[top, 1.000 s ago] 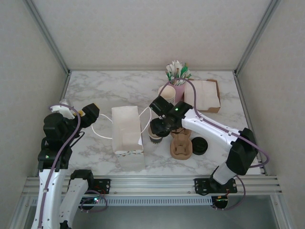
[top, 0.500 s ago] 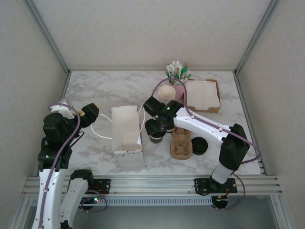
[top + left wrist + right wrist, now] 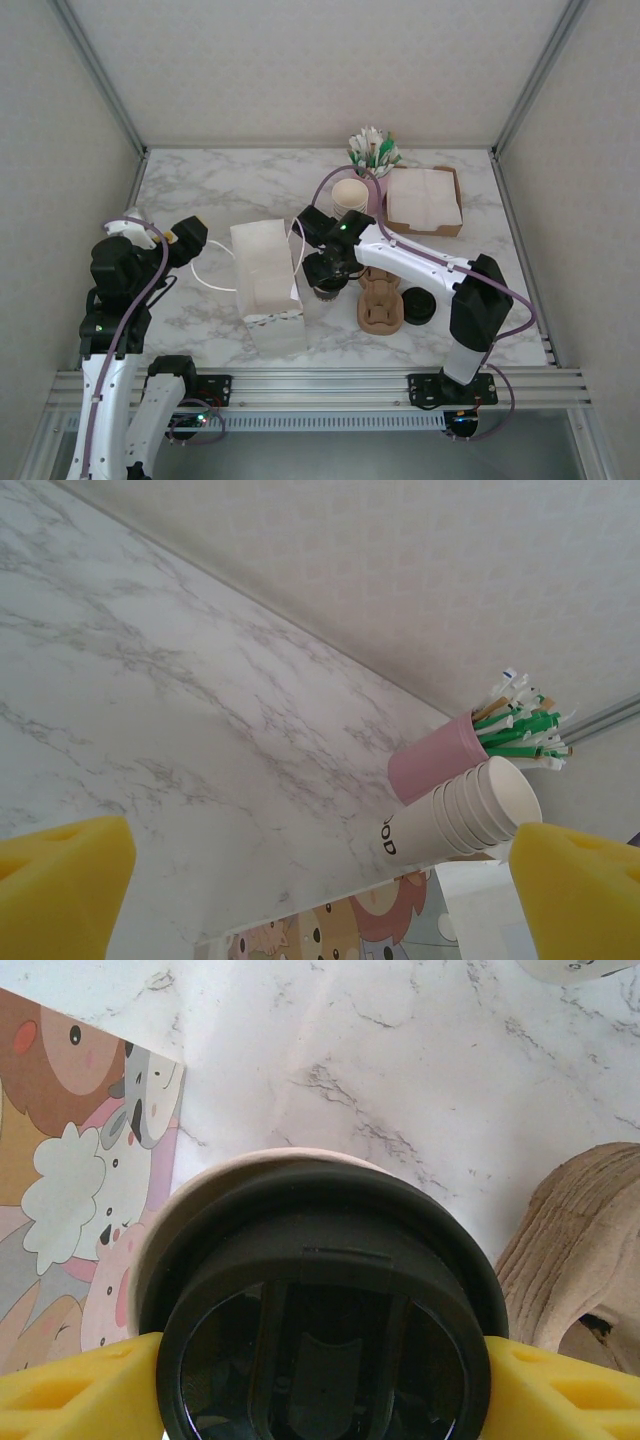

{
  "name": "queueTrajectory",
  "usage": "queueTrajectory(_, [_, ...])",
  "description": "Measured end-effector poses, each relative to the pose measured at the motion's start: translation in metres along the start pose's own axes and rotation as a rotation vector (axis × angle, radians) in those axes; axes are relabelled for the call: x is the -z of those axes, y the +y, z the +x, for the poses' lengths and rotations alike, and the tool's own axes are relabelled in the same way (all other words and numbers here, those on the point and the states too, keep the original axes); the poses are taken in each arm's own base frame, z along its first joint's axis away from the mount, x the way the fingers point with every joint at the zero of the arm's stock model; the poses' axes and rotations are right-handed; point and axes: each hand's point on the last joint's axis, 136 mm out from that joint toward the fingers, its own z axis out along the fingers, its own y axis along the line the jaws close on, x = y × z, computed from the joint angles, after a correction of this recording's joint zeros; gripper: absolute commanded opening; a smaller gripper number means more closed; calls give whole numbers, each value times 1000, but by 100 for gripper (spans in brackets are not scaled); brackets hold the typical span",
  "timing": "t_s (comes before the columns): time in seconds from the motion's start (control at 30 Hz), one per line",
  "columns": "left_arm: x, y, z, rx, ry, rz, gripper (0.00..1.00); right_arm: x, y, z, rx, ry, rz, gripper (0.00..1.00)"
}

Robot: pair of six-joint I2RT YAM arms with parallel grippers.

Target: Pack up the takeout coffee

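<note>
Looks like the lidding step: black lid, not yet seated on the takeout coffee (image 3: 318, 1290), pinched between the yellow fingers (image 3: 70, 1390) of the right gripper (image 3: 320, 1390), just beside the right side of the white paper bag (image 3: 265, 270) and near the brown pulp carrier (image 3: 381, 300). Left gripper (image 3: 320, 885) spread wide, holding nothing, well off to the left. Next probably calls for centring the lid over the cup, then pressing it down before letting go.

Lab robot test cell, not a real café: marble-look table (image 3: 200, 190) boxed in w/ plain white wall panels (image 3: 320, 70) on alu frame posts (image 3: 100, 75). Two arms bolted to alu rail (image 3: 320, 385) at near edge. Café items are just props, e.g. white paper bag (image 3: 265, 270), pink stick cup (image 3: 440, 758).
</note>
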Motion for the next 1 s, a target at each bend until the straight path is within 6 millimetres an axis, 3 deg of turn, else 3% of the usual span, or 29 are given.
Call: queueTrajectory(1.0, [0,0,0,0,0,0,96,1,3,-2,-50,-7,-12,76])
